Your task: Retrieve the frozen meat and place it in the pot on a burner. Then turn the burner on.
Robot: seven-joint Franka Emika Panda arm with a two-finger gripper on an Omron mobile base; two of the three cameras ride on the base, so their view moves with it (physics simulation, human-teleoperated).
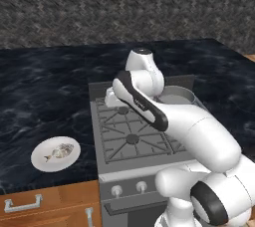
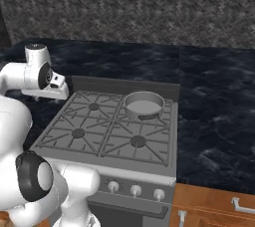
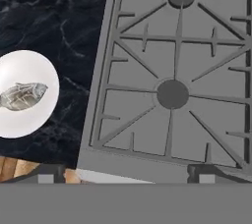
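Note:
The frozen meat (image 1: 59, 152) (image 3: 23, 95), a small speckled fish-shaped piece, lies on a round white plate (image 1: 42, 164) (image 3: 27, 122) on the dark counter left of the stove. The grey pot (image 2: 143, 105) (image 1: 178, 96) stands on the back right burner with its dark handle towards the front, and the arm partly hides it in the left base view. My gripper (image 3: 127, 175) hangs open and empty above the stove's left half. In the hand view it looks down on the front left burner (image 3: 172, 94), with the plate off to the left.
The stove's grey grate (image 2: 107, 131) covers several alike burners. Silver knobs (image 2: 135, 189) (image 1: 117, 189) line the stove front. Dark marble counter (image 1: 45, 96) runs on both sides, with wooden drawers (image 1: 30, 203) below. A stone wall stands behind.

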